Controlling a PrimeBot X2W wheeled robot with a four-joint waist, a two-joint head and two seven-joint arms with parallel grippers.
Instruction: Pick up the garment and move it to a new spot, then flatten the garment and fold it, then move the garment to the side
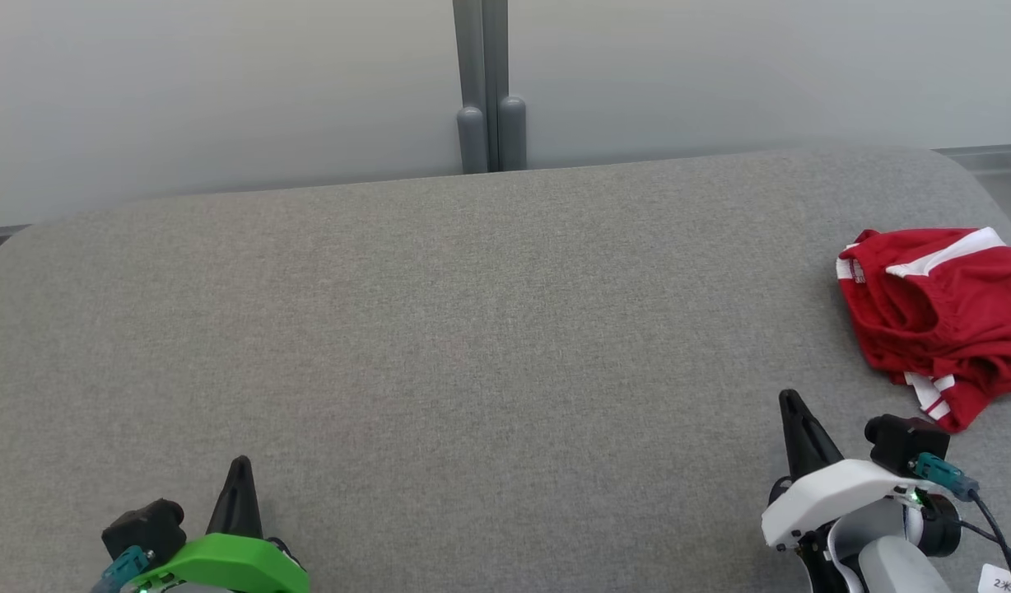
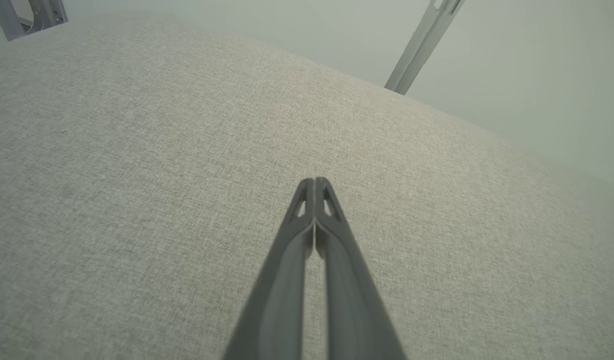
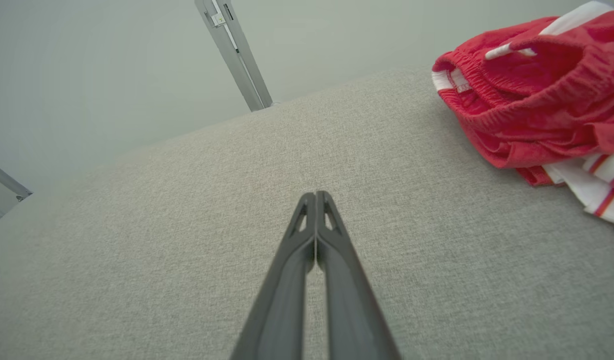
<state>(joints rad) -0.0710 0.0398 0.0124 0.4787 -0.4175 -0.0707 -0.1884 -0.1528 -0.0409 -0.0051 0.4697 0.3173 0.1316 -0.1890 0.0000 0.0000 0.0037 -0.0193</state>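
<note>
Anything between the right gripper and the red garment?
Nothing visible. The right gripper is shut and empty. The garment lies crumpled ahead of it and to its right, at the far right of the grey surface, with bare surface between them.

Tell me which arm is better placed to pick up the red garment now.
Right. The right tool, shut, sits close beside the crumpled red garment; the left tool, also shut, is far across the grey surface.
</note>
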